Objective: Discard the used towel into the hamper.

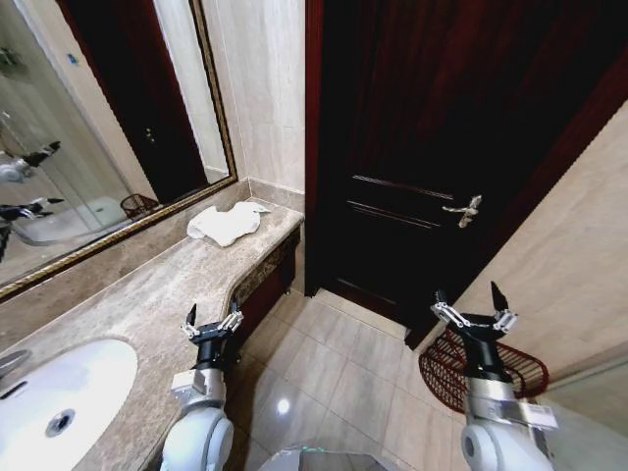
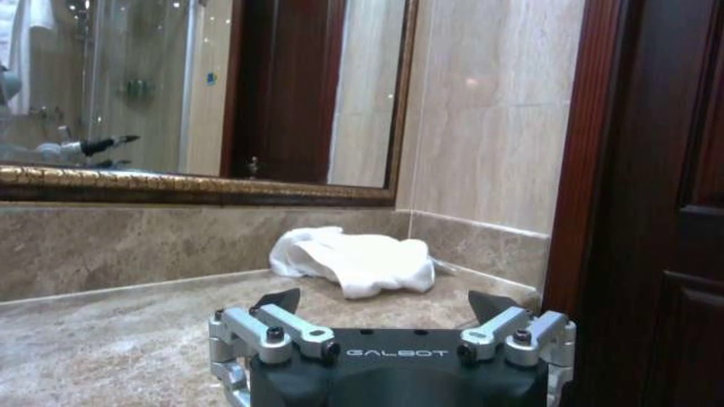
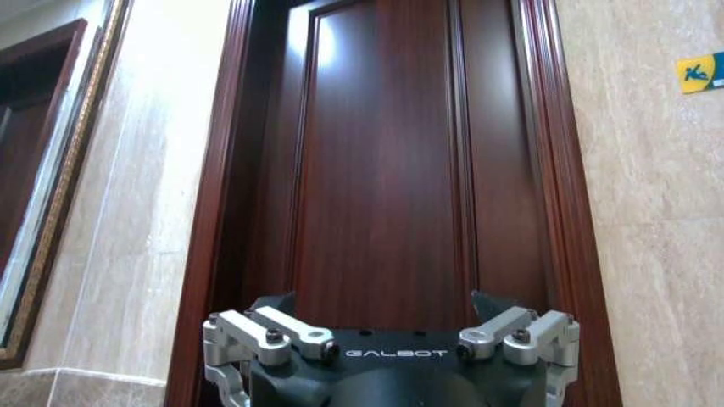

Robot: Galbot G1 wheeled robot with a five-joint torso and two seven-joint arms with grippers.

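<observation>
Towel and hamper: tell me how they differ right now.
The towel is white, soft and crumpled in a heap; the hamper is dark red-brown open wire, holding a round shape. The towel lies up on the counter near the wall corner; the hamper stands down on the floor by the door, partly behind the right claw. Both sit untouched: the left claw and right claw hang open and empty.

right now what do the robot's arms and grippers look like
Both arms are glossy white and rounded, ending in dark wrists. The left gripper and right gripper have silver metal linkages with black bolts and dark pointed fingers. White GALBOT lettering marks each dark gripper body.
</observation>
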